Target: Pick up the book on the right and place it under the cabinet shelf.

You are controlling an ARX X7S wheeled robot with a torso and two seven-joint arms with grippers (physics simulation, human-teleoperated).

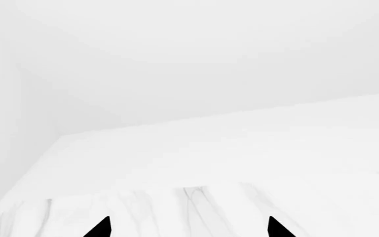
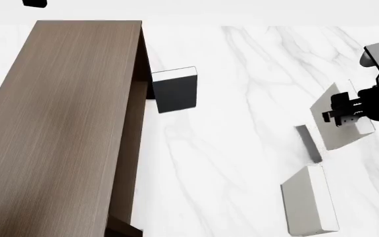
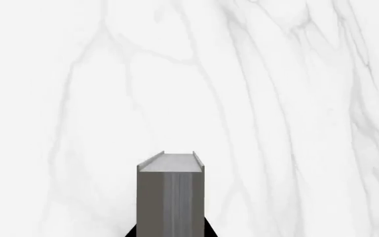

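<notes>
Nearest in the head view, a pale grey-white hardback (image 2: 308,202) is seen standing on the white marble surface (image 2: 242,148), just above the lower edge of the picture. Just beyond it, the book (image 2: 339,129) is held clear of the surface, tilted, with its shadow cast below and to its left. The right hand (image 2: 347,111) is clamped on it, though most of the arm is cut off at the right edge and the fingertips are hidden against the cover. In the right wrist view the book (image 3: 170,197) is shown end-on, its white page edges between two grey covers, with only a sliver of dark finger visible at its foot; the marble beneath is well apart from it.

Along the left side the cabinet shelf (image 2: 57,133) is seen from above, its open side turned toward the marble; the inner shelf is hardly made out. Farther off, a black-covered book (image 2: 174,90) stands beside that open side.

In the left wrist view only two black fingertips (image 1: 100,228) of the left hand (image 1: 186,228) are shown, set apart with nothing between them, over the marble edge and blank white beyond.
</notes>
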